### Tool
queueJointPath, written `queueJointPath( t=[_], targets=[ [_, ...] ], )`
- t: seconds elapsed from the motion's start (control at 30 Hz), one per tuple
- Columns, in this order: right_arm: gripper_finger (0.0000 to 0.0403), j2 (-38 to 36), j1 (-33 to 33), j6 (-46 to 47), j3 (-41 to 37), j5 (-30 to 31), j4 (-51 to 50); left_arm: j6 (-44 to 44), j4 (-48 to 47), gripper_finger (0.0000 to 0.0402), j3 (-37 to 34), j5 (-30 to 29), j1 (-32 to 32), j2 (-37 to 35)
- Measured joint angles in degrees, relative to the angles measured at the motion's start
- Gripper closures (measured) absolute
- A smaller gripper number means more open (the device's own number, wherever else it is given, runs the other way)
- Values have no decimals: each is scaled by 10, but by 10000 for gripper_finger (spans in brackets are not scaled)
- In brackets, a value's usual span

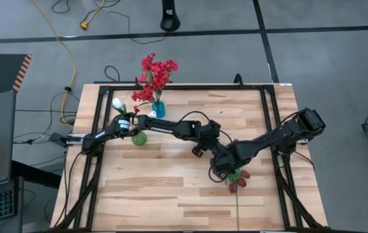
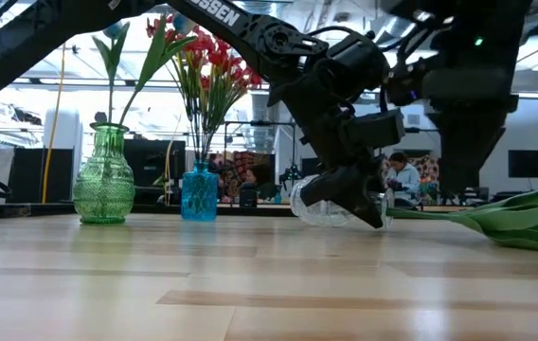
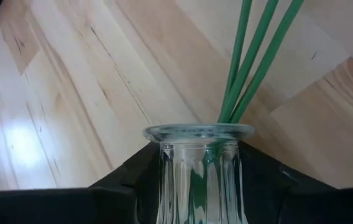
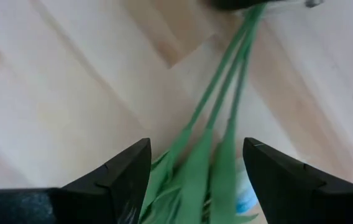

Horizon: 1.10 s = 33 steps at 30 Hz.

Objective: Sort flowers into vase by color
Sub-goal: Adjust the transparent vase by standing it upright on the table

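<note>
Pale wood surface (image 1: 171, 194): green vase (image 1: 138, 138) with a white tulip (image 1: 117, 103) and blue vase (image 1: 159, 110) with red blossoms (image 1: 155, 74) near the far edge. Left gripper (image 3: 201, 186) closed on a clear glass vase (image 3: 200, 168) lying mid-surface, three green stems (image 3: 251, 56) in its mouth. Right gripper (image 4: 195, 165) open, straddling those stems just beside the vase; maroon tulips (image 1: 238, 180) beside it.

Wooden table (image 1: 171, 194) carries green vase (image 2: 104, 178), blue vase (image 2: 199, 192), maroon tulips (image 1: 238, 180).

Overhead, table-level and 2 wrist views share the table (image 1: 171, 188).
</note>
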Motion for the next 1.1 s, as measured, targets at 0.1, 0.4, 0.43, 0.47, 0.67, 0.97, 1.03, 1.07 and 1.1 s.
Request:
queueJointPath(
  t=[0.1, 0.4, 0.43, 0.47, 0.67, 0.97, 1.03, 1.07, 1.1],
  targets=[
    [120, 12, -5, -13, 0, -1, -4, 1, -2, 244, 0, -5, 0, 0],
    [120, 31, -5, -19, 1, 0, -6, 1, -4, 239, 0, -11, 0, 0],
    [120, 32, -5, -19, 1, 0, -7, 2, -4, 240, 0, -12, 0, 0],
    [120, 33, -4, -19, 2, -1, -8, 1, -5, 241, 0, -12, 1, 0],
    [121, 50, 7, -15, -4, -22, -19, -1, -4, 239, 0, -5, 0, 0],
    [122, 64, 10, -10, -1, -19, -35, -1, -5, 238, 0, -6, 0, 0],
    [122, 72, 10, -11, -1, -22, -37, -1, -6, 238, 0, -6, 0, 0],
    [122, 75, 10, -11, -1, -22, -37, -1, -7, 238, 0, -6, 0, 0],
    [122, 76, 10, -11, -1, -22, -37, -1, -7, 238, 0, -5, 0, 0]
  ],
)
